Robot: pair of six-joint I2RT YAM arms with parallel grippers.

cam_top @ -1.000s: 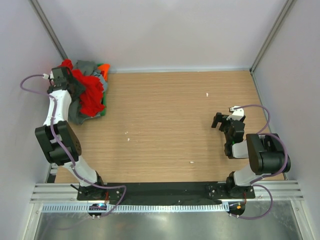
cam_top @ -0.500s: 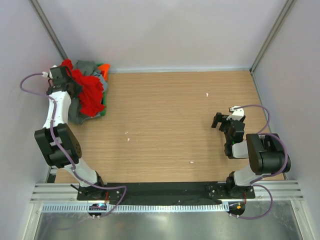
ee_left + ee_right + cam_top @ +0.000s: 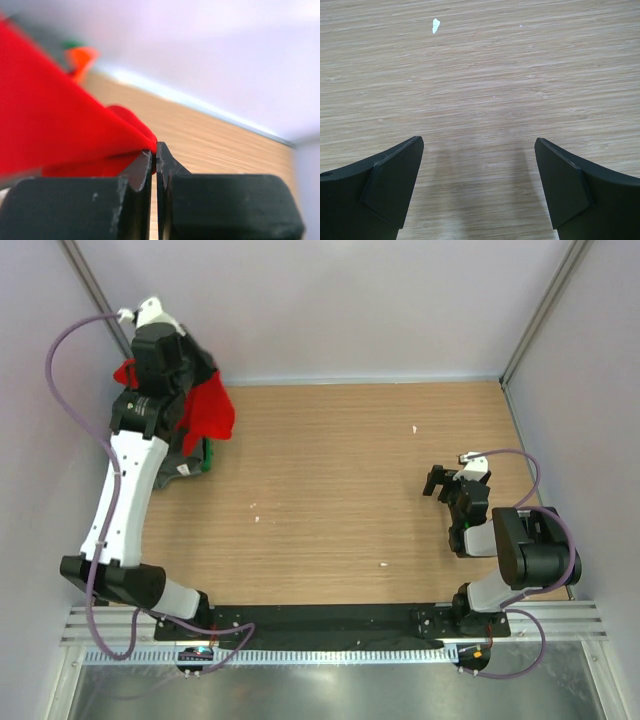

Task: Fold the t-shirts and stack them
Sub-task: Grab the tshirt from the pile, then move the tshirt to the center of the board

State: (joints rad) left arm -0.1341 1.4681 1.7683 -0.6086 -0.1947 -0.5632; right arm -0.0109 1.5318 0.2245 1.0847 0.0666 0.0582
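Up at the far left corner of the table (image 3: 350, 470), the left fingers (image 3: 142, 167) are pressed tight together on a fold of the red t-shirt (image 3: 55, 125). The cloth is pinched right at their tips, with no gap showing between them. In the wrist view the red cloth spreads away from the pinch to the left of the fingers. In the top view it hangs down from them in a loose bunch, with a smaller red part showing on the other side of the arm. Beneath the fingers lies the pile (image 3: 185, 458) of other t-shirts, dark grey on top with a strip of green at its edge. Whether the red cloth touches the pile I cannot tell. Beyond the left fingers an orange t-shirt (image 3: 80, 56) shows, blurred, with a bit of green above it.

The right fingers (image 3: 395, 185) stand wide apart and hold nothing. They hang low over bare wood, well apart from every shirt. A small white speck (image 3: 435, 25) lies on the wood ahead of them, toward the left finger's side.
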